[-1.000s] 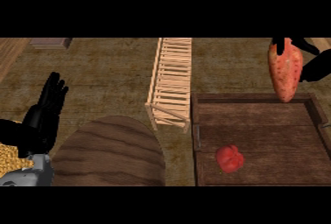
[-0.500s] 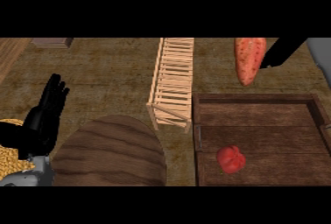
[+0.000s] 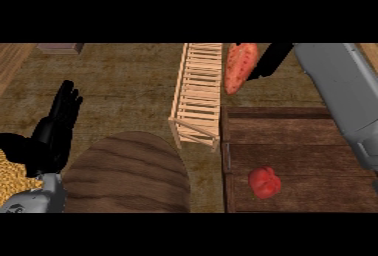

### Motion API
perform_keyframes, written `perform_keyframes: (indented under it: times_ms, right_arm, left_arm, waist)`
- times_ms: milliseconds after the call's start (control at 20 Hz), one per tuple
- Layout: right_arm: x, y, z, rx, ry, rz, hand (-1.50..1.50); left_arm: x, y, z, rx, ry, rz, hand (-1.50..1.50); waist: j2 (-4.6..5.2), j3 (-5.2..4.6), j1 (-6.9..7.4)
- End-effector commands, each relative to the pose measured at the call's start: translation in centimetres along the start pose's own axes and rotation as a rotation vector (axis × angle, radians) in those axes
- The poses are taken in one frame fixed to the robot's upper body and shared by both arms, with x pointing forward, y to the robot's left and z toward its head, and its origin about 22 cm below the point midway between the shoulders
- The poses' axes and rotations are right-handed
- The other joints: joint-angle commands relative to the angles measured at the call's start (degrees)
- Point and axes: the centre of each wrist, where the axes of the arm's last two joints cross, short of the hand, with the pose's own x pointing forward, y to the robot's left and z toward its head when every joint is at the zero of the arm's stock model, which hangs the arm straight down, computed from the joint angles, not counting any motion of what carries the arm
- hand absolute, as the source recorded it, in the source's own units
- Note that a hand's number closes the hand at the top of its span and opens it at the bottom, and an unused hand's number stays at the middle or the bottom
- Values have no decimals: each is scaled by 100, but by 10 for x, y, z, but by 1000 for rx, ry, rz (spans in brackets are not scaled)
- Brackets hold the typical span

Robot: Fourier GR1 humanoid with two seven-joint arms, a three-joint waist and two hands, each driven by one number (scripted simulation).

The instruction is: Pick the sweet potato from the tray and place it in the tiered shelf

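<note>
The orange sweet potato (image 3: 240, 67) hangs in the air at the top of the head view, just right of the pale wooden tiered shelf (image 3: 198, 95). My right hand (image 3: 267, 60) is shut on it, dark fingers showing along its right side, with the grey forearm running down the right edge. The dark wooden tray (image 3: 295, 125) lies below, at the lower right. My left hand (image 3: 53, 130) rests open at the left, fingers pointing up.
A red fruit-like item (image 3: 264, 182) lies in the tray's lower part. A large round brown wooden object (image 3: 125, 175) fills the lower middle. A yellowish grainy surface (image 3: 13, 175) shows at the lower left, a small block (image 3: 59, 48) at the top left.
My right hand has carried the sweet potato leftward from above the tray's far right corner to beside the shelf's top. The left hand has stayed still.
</note>
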Motion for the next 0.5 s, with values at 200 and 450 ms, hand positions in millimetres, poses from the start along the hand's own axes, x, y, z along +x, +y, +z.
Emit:
perform_keyframes:
  times_ms: [200, 450]
  right_arm:
    - [-17, 45, -33, 2, -39, -16, 150]
    - [-18, 59, -48, -38, 38, -142, 150]
  left_arm:
    - [7, 5, 4, -12, -8, 7, 0]
    - [4, 7, 11, -9, -5, -4, 0]
  waist:
    - [14, 1, 32]
    - [2, 0, 58]
